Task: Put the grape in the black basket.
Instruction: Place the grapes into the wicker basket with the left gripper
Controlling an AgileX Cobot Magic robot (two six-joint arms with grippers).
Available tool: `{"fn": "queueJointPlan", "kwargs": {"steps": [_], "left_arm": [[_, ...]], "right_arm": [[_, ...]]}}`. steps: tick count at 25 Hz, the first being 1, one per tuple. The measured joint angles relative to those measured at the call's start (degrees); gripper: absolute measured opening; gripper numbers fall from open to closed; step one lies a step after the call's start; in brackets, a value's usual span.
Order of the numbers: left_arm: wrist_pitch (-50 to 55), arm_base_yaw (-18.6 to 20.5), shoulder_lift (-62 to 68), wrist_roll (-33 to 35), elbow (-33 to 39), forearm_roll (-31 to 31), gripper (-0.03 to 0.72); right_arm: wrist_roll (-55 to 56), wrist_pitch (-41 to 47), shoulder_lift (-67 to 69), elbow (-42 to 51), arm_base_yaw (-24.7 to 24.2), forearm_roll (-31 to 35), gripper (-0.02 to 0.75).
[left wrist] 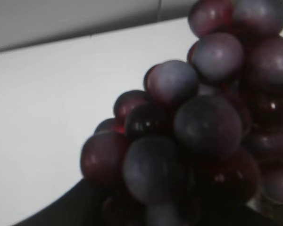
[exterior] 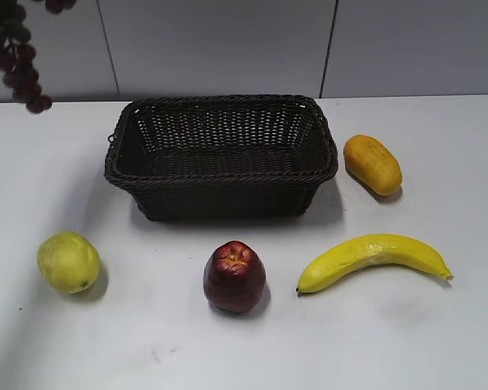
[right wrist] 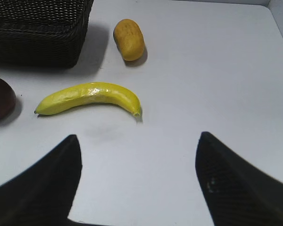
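The grape point(exterior: 16, 53) hung in the air at the far left corner of the exterior view, well above the table point(exterior: 439, 325) and off to the left of the black basket point(exterior: 221, 154), which sat empty at the middle far side. The left wrist view was filled by the bunch point(left wrist: 203, 127), so it was evidently carried by the left gripper, though its fingers were hidden and I could not tell how firmly, or where, they held. That was the main risk: a pinch on a few berries or a thin stem might let the bunch slip or swing on the way across and drop short onto the table. A low pass might also drag the dangling end against the basket's near-left rim and tip or shove it. The right gripper point(right wrist: 137, 183) hovered with fingers spread wide and empty over bare table near the banana point(right wrist: 89, 98), clear of the route. The apple point(exterior: 234, 276), a yellow-green fruit point(exterior: 68, 262) and an orange fruit point(exterior: 372, 163) lay outside the basket.
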Motion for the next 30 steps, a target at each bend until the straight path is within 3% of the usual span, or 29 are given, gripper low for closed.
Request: {"fn": "queueJointPlan", "kwargs": {"steps": [3, 9, 14, 21, 30], "left_arm": [[-1.55, -5.70, -0.17, 0.00, -4.10, -1.11, 0.278], [-9.05, -15.95, 2.02, 0.00, -4.65, -1.48, 0.278], [-11.69, -21.42, 8.70, 0.00, -4.76, 3.06, 0.278], [-9.94, -24.30, 18.47, 0.00, -4.76, 5.25, 0.272], [-5.77, -24.80, 23.26, 0.00, -4.76, 4.95, 0.270]], "right_arm": [[0.00, 0.00, 0.00, 0.00, 0.00, 0.00, 0.572], [0.00, -0.05, 0.00, 0.00, 0.00, 0.00, 0.572], [0.00, -0.05, 0.00, 0.00, 0.00, 0.00, 0.572], [0.00, 0.00, 0.00, 0.00, 0.00, 0.00, 0.572], [0.00, 0.00, 0.00, 0.00, 0.00, 0.00, 0.572]]}}
